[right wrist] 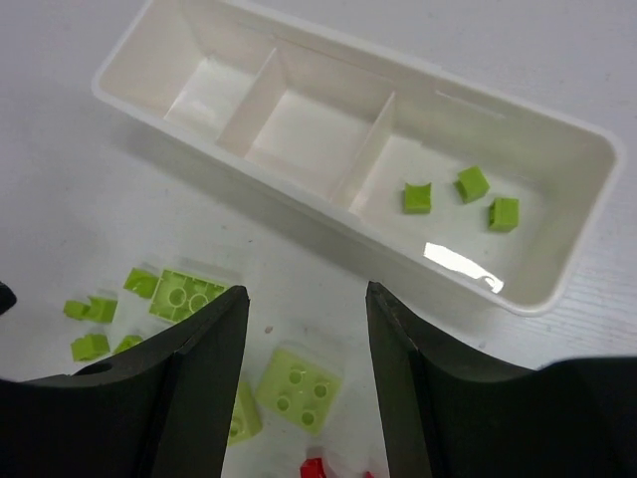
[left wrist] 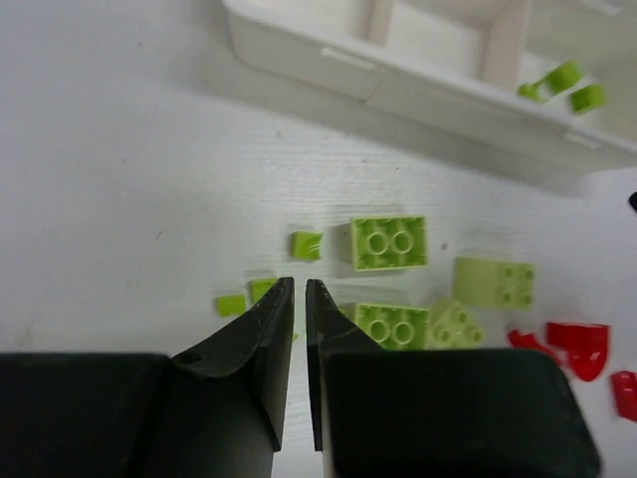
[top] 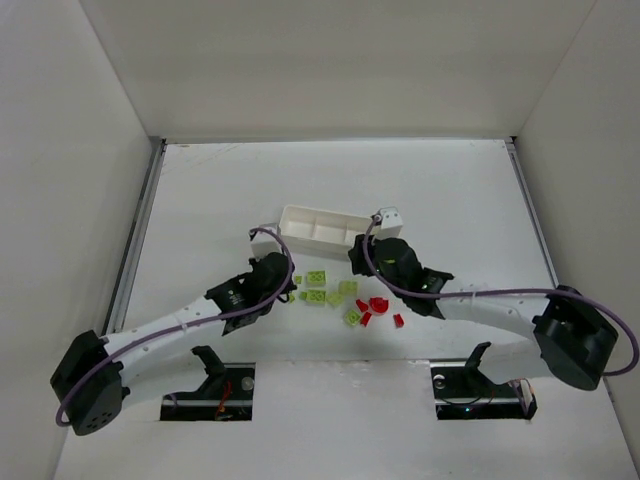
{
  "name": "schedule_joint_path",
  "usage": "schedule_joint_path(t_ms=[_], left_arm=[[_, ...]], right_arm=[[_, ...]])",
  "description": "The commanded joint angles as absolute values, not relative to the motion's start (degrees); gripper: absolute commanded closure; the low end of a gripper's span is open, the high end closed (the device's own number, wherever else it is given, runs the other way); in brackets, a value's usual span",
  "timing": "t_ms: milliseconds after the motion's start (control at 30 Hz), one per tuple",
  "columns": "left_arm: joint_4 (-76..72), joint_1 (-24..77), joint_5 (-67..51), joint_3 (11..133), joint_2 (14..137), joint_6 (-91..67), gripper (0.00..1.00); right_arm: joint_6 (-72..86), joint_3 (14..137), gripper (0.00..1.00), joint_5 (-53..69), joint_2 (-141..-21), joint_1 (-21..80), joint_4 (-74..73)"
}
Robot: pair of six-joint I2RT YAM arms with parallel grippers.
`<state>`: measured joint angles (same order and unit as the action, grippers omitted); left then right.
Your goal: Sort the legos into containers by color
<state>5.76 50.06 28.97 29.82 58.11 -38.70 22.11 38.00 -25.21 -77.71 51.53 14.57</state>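
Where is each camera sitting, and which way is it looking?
Top camera: above and behind, looking down at the table; both arms show, left arm, right arm.
Left wrist camera: on the left arm, looking forward over loose green bricks toward the tray; its nearly shut jaws show.
Right wrist camera: on the right arm, looking down into the tray; its open jaws show.
Shared: both wrist views show the tray's end compartment holding sorted green bricks.

Legos (left wrist: 388,242) recorded as lime green; red legos (left wrist: 577,344) few; tray (right wrist: 299,207) and bench (top: 220,190) listed white; left pincer (left wrist: 299,297) and right pincer (right wrist: 307,291) black.
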Motion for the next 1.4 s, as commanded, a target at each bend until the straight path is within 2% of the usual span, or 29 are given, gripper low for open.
schedule_joint_path(t_ms=[0, 267, 533, 833, 900, 1167, 1233, 1367], left_arm=[[6.9, 50.1, 29.9, 35.1, 56.3, -37.1, 0.92], [-1.7, 50.6, 27.2, 47.5, 70.6, -32.3, 0.92], [-8.4, 50.2, 21.3, 61.6, 88.3, -30.1, 0.91], [-8.2, 51.1, 16.6, 72.5, 102.6, -29.6, 0.89], [-7.8, 51.3, 16.1, 74.1, 104.4, -29.5, 0.85], [-7.7, 51.3, 16.4, 74.4, 103.2, -28.7, 0.59], [-8.4, 50.8, 16.6, 72.4, 100.7, -28.7, 0.56], [-9.8, 49.6, 14.9, 70.4, 98.7, -28.4, 0.53]], right_arm=[[24.3, 35.3, 0.43, -26.1, -71.7, 48.6, 20.2], [29.8, 31.4, 0.44, -25.3, -66.7, 38.9, 18.0], [31.3, 30.4, 0.44, -26.6, -65.3, 36.7, 16.7], [31.1, 30.6, 0.44, -28.2, -64.7, 36.7, 15.0], [31.2, 30.3, 0.44, -28.5, -64.2, 36.3, 15.0], [31.1, 30.6, 0.45, -28.1, -65.0, 36.3, 14.9], [30.6, 31.1, 0.48, -28.0, -65.6, 36.3, 14.9], [30.8, 31.3, 0.49, -28.6, -66.4, 37.4, 15.6]])
